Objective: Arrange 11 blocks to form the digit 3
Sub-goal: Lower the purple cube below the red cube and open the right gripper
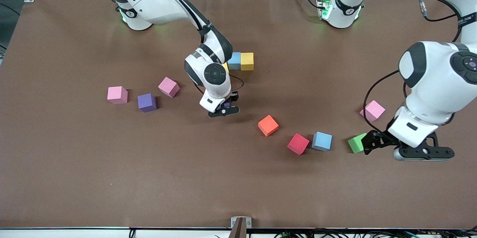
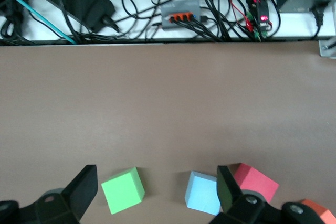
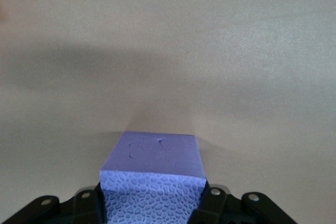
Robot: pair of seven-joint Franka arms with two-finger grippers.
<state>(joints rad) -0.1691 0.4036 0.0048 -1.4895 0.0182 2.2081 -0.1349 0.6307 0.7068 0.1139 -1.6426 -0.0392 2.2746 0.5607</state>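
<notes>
1. Digit 3: only a short start is on the table point(image 1: 74, 178). A light blue cube point(image 1: 234, 60) and a yellow cube point(image 1: 247, 61) sit touching in a row toward the robots' bases. A sliver of another yellow cube point(image 1: 226, 67) shows beside the light blue one, mostly hidden by the right arm.
2. Held block: the right gripper point(image 1: 224, 108) is clamped on a purple cube point(image 3: 152, 179), fingers tight against its two sides. It hangs low over bare table, between the started row and the orange cube point(image 1: 268, 125). Whether the cube touches the cloth cannot be told.
3. Loose blocks nearer the front camera form a ragged line toward the left arm's end: the orange cube, then a red cube point(image 1: 298, 143), then a second light blue cube point(image 1: 322, 141) just beside the red one, then a green cube point(image 1: 357, 143). All lie flat, turned at differing angles.
4. The left gripper point(image 1: 372, 141) has its jaws spread wide and holds nothing. It is high above the table; in the left wrist view the green cube point(image 2: 123, 190) lies between the two fingers point(image 2: 80, 191), clear of both.
5. A second purple cube point(image 1: 147, 102) lies toward the right arm's end.
6. Pink cubes: two point(image 1: 117, 94) point(image 1: 168, 87) flank that purple cube; a third point(image 1: 372, 110) lies near the left arm, partly crossed by its cable.
</notes>
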